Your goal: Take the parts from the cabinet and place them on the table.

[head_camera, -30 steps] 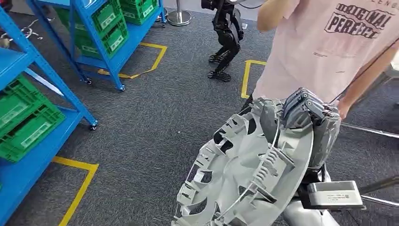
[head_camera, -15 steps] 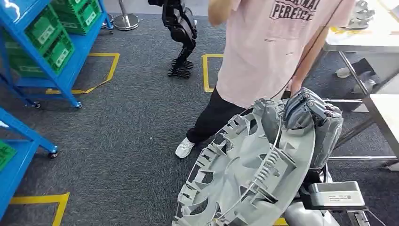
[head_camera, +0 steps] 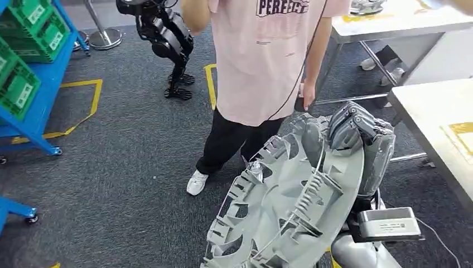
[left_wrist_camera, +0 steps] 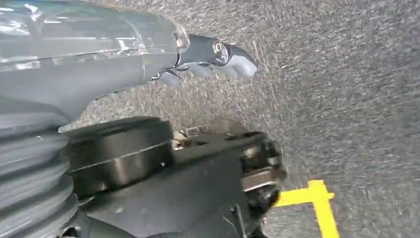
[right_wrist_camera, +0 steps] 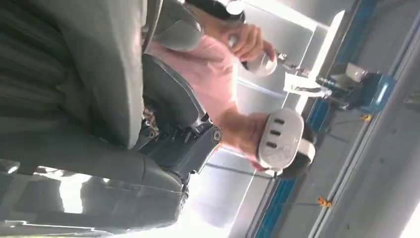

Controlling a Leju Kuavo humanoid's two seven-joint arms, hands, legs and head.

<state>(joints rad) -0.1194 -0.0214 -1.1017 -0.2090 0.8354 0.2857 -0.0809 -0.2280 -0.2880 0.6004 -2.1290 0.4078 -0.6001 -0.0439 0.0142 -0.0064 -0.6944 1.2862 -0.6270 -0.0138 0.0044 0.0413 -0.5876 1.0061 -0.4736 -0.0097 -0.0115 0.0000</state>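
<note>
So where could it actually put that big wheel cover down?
The near table at right has a bare pale top beside its yellow marking. The far table already holds a part. The person crowds the way between; the right hand grips the wheel cover.

The pink T-shirt (head_camera: 262,61) of the person standing in front of the robot carries dark block letters reading "PERFECT" across the chest. The white labels on the green crates (head_camera: 22,50) and on the grey box (head_camera: 389,223) at the robot's wrist are too small to read.
</note>
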